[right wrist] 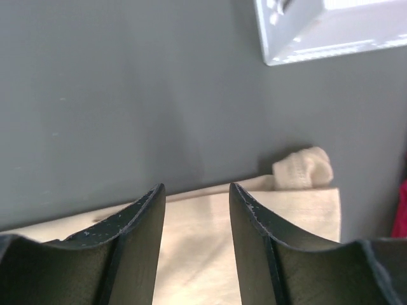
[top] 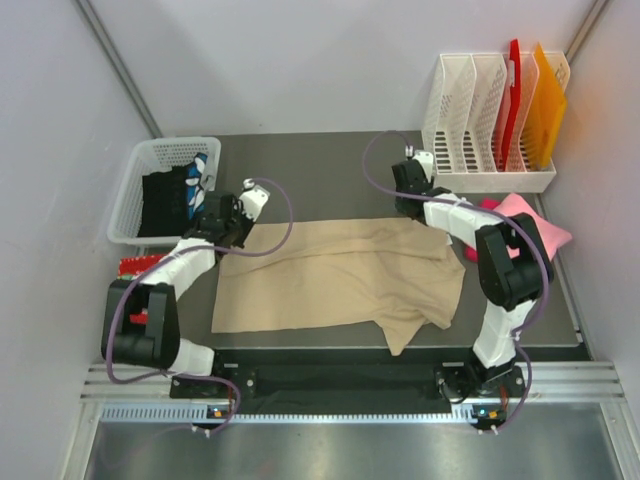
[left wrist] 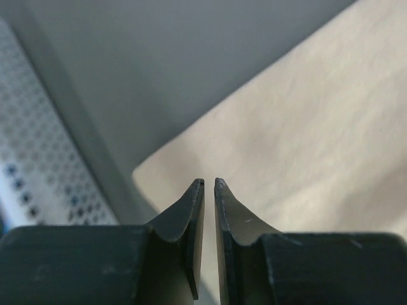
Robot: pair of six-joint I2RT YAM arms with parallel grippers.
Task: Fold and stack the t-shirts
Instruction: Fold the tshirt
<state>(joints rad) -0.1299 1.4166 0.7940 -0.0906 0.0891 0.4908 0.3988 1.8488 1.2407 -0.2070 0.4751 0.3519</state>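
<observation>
Beige tee [top: 340,275], creased, flat on grey matte tbl [top: 330,160] | L jaws near-shut | R jaws spread

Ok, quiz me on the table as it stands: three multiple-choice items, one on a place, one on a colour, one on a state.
1. Where is the white basket?
A. near right corner
B. far left of the table
C. between the arm bases

2. What colour is the spread shirt?
A. beige
B. blue
C. green

3. How do the fingers of the right gripper stand?
A. clamped on the shirt
B. shut on nothing
C. apart, gripping nothing

Answers:
1. B: the top view shows it at the table's far left edge.
2. A: the top view and both wrist views show tan cloth.
3. C: the right wrist view shows a clear gap, with the shirt's edge below it.
</observation>
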